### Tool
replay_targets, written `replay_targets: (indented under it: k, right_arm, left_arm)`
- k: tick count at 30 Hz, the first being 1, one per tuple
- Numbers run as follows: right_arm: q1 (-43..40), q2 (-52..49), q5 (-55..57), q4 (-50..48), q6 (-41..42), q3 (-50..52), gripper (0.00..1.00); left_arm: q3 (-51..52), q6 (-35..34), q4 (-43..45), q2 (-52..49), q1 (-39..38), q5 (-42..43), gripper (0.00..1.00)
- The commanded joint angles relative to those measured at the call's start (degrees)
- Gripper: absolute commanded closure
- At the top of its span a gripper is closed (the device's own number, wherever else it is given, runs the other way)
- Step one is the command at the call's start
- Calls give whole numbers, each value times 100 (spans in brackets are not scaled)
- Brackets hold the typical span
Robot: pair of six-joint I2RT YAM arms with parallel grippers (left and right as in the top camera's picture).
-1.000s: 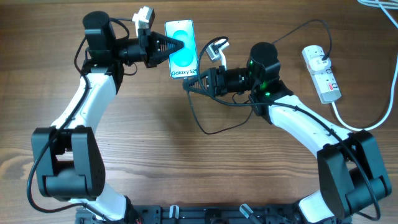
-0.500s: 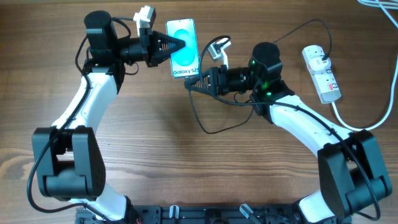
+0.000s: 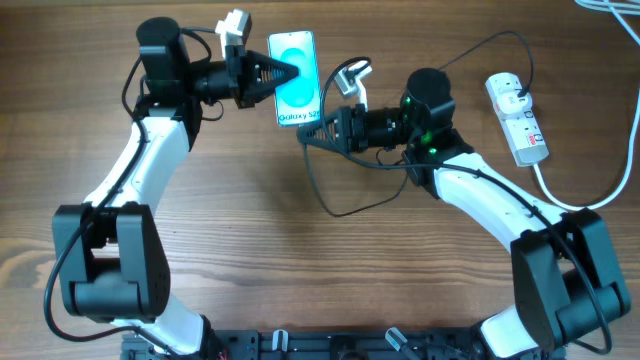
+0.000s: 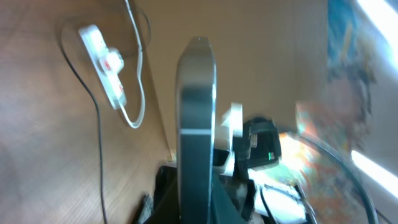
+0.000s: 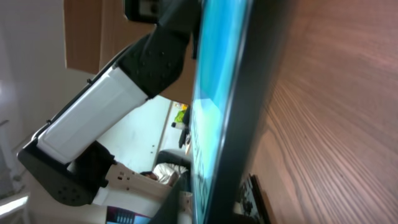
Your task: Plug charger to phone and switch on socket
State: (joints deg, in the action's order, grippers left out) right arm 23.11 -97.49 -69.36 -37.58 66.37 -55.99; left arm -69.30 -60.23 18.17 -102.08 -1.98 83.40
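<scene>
While L pincer (image 3: 289, 75) clamps phone (image 3: 297, 58) by a side edge, R pincer (image 3: 308, 135) sits at its bottom end, charger (image 3: 330, 208) trailing below; R grip can't tell.

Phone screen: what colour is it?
The phone screen is turquoise-green, best seen in the overhead view.

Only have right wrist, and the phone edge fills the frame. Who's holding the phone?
Observer: Overhead shows the left gripper clamped on the phone from its long side.
Operator: Where's the charger?
Observer: The charger cable loops up to the right gripper, at the phone's lower corner. I can't tell if the plug is seated.
Operator: Socket?
Observer: The socket lies at the far right with the white adapter in it. Its switch state is unreadable.
</scene>
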Motion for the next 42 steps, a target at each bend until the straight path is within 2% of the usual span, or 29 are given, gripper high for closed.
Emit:
replay_targets:
  k: [1, 2, 10, 14, 19, 23, 29, 31, 32, 34, 39, 42]
  right_arm:
    - [-122, 33, 426, -66, -37, -129, 3]
    - [-122, 33, 426, -66, -37, -129, 0]
    - [-122, 33, 422, -39, -52, -127, 0]
    - [-122, 33, 450, 503, -656, -127, 0]
    - [-122, 33, 448, 1314, -1390, -127, 0]
    - [-122, 33, 448, 1217, -1384, -127, 0]
    - [-122, 33, 188, 697, -1329, -127, 0]
    - [-122, 33, 186, 695, -1335, -127, 11]
    - [-122, 33, 186, 695, -1333, -127, 22]
    - [-122, 33, 186, 691, -1325, -127, 57]
    - [-122, 33, 186, 671, -1322, -127, 69]
    - [-122, 33, 184, 671, -1320, -127, 82]
  left_arm:
    - [9, 153, 17, 157, -236, 697, 96]
    - [9, 153, 17, 157, -236, 697, 95]
    - [9, 155, 15, 157, -243, 697, 94]
    - [9, 162, 17, 157, -243, 697, 94]
    - [11, 704, -236, 157, -280, 697, 96]
    - [11, 1104, -710, 157, -389, 695, 96]
    - [11, 1228, -732, 157, -468, 656, 96]
    - [11, 1228, -732, 157, -468, 656, 96]
    - [11, 1226, -732, 157, -468, 656, 96]
    - [11, 1226, -734, 157, -468, 588, 96]
    - [11, 1226, -734, 157, -468, 522, 96]
    - [11, 1226, -734, 157, -468, 505, 96]
